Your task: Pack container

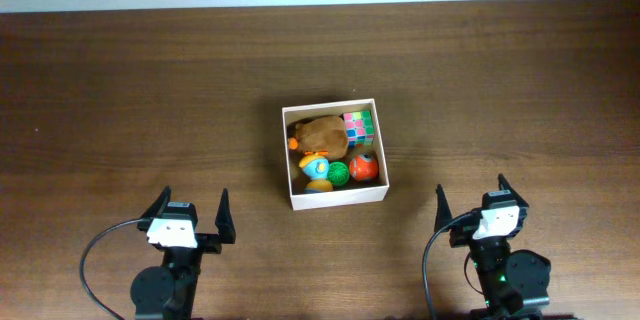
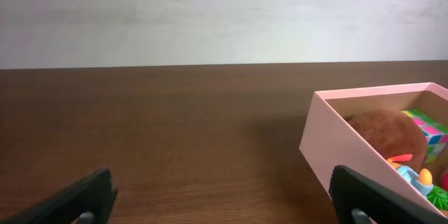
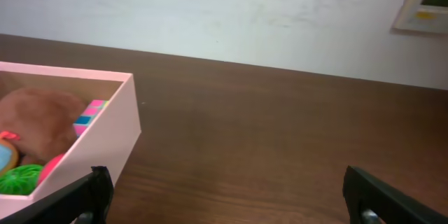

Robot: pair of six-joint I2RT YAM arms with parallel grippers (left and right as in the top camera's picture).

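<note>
The container is a square white box in the middle of the table. It holds a brown plush toy, a colourful cube, an orange-red ball, a green ball and a blue and orange toy. My left gripper is open and empty at the near left. My right gripper is open and empty at the near right. The container shows at the right of the left wrist view and at the left of the right wrist view.
The dark wooden table runs to a white wall at the back. A framed panel hangs on the wall at the far right. Black cables loop beside each arm base.
</note>
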